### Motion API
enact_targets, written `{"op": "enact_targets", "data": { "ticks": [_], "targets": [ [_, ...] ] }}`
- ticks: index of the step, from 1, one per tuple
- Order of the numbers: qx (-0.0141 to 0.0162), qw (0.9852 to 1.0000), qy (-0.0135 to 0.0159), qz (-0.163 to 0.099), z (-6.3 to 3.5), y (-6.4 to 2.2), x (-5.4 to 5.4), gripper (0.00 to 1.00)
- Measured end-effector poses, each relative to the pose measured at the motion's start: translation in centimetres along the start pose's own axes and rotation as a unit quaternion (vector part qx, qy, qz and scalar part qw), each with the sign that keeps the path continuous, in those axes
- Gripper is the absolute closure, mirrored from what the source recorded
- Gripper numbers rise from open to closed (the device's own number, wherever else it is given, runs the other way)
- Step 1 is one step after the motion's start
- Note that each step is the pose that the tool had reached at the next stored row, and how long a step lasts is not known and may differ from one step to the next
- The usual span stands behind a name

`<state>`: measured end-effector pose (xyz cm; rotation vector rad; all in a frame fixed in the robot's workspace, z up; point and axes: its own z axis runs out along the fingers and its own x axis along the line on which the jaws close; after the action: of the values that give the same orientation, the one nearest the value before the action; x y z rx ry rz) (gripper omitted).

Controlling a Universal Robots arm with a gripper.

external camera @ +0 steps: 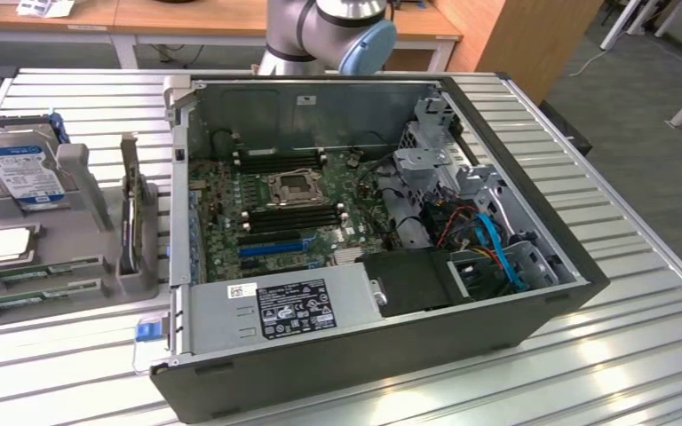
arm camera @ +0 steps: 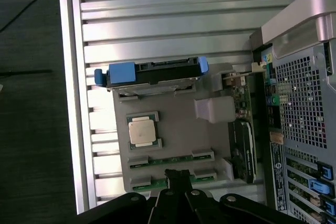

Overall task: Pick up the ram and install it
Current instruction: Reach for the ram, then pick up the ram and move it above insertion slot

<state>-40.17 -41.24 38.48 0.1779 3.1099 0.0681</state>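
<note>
An open computer case [external camera: 376, 382] lies on the slatted metal tabletop [external camera: 638, 355], its motherboard [external camera: 359, 177] and labelled power supply [external camera: 288, 306] exposed. On the exterior view's left, just beside the case, a grey holder [external camera: 81, 173] carries an upright blue-labelled hard drive [external camera: 21, 169], a square processor chip [external camera: 7, 244] and an expansion card [external camera: 131, 213] standing on edge.

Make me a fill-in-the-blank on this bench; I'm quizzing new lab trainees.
The hard drive carries a ____ label.
The gray tray holds ____ ram sticks.
The tool, above the ram sticks, is ____.
Between the hard drive and the ram sticks lies the square silver ____.
Missing words: blue; two; shut; processor.
</note>
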Motion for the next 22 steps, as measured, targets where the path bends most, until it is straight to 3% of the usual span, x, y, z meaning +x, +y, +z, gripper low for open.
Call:
{"op": "enact_targets", "data": {
  "ticks": [15,22],
  "targets": [
    [0.0000,1.0000,0.0001,-0.003,0.00,-0.01,0.00,0.90],
    [-0.0009,0.9992,0.0018,-0.039,0.00,-0.01,0.00,0.90]
  ]
}}
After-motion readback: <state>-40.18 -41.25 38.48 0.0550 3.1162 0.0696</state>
